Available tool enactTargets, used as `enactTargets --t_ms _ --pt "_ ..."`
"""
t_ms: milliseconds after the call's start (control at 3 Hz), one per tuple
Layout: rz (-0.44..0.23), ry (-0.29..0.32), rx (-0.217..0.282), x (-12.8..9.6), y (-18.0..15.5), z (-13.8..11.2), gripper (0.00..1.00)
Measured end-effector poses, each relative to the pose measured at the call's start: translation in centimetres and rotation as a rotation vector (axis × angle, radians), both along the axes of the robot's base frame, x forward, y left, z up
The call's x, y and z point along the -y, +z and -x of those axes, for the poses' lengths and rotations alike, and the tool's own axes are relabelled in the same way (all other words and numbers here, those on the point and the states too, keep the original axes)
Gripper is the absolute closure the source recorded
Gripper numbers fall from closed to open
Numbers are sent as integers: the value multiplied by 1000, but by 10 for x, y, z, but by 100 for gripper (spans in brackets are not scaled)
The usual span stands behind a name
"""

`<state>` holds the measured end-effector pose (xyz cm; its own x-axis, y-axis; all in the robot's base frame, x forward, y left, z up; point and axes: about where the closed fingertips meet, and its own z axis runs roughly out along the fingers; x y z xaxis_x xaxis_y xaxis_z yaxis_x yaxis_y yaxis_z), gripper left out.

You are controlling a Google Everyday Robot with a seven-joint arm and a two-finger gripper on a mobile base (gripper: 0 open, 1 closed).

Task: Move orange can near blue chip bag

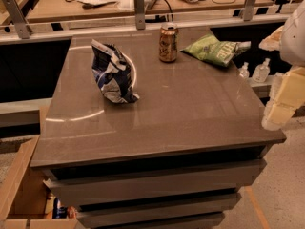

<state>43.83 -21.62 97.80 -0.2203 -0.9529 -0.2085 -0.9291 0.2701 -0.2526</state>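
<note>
The orange can (168, 43) stands upright near the far edge of the grey table (190, 113), just left of a flat green chip bag (215, 49). The blue chip bag (111, 72) stands crumpled on the left part of the table, well apart from the can. My gripper (281, 104) hangs at the right edge of the view, beyond the table's right side, pale and blocky, far from the can and holding nothing that I can see.
A railing (138, 8) with metal posts runs behind the table, with a cluttered desk beyond. Two small clear bottles (255, 71) stand on a ledge to the right. A cardboard box (21, 190) sits on the floor at lower left.
</note>
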Motion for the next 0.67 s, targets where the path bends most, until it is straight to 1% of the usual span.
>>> enactTargets --t_ms 333,667 --pt "0 0 0 0 0 0 0" --pt "-57 -36 44 -3 0 -14 0"
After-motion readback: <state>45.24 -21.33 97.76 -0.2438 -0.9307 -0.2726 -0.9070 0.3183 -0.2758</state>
